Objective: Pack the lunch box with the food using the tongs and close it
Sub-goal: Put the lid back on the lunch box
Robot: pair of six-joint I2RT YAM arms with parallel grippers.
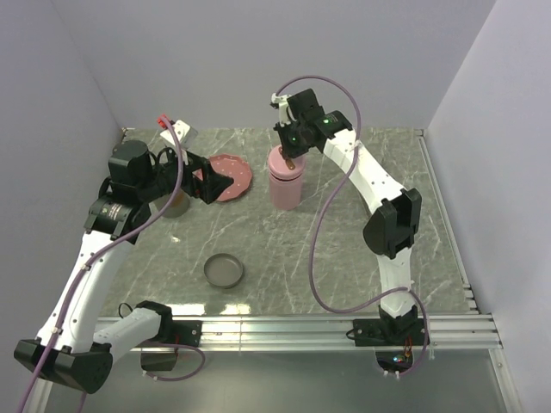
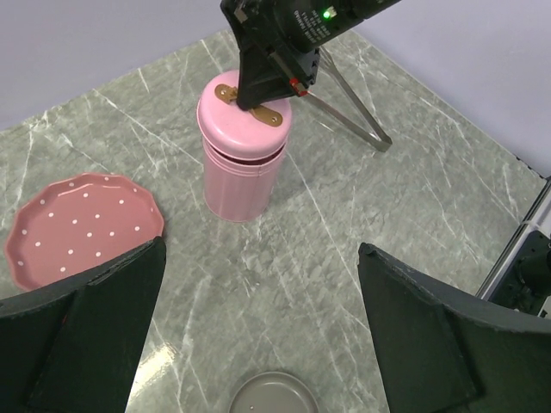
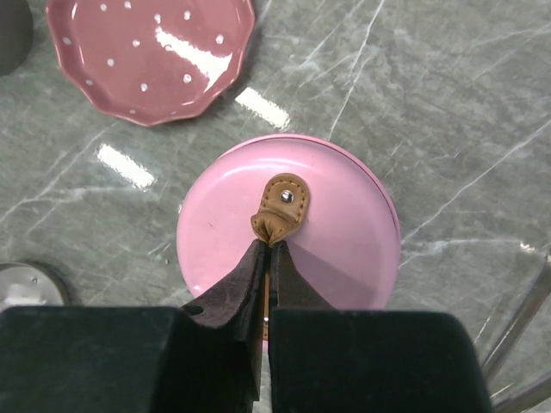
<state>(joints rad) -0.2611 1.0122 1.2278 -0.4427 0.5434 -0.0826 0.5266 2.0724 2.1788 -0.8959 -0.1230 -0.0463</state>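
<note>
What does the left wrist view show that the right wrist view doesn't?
Only the left wrist view: the left gripper, open, and the upright side wall of the pink lunch box. Only the right wrist view: a straight-down look at the right gripper, shut on the tan tab. Both: the lid just over the box, that tab, and the dotted plate with no food on it.

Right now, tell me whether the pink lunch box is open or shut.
Not quite shut: the lid is just over the lunch box, the right claw pinching its brown tab.
</note>
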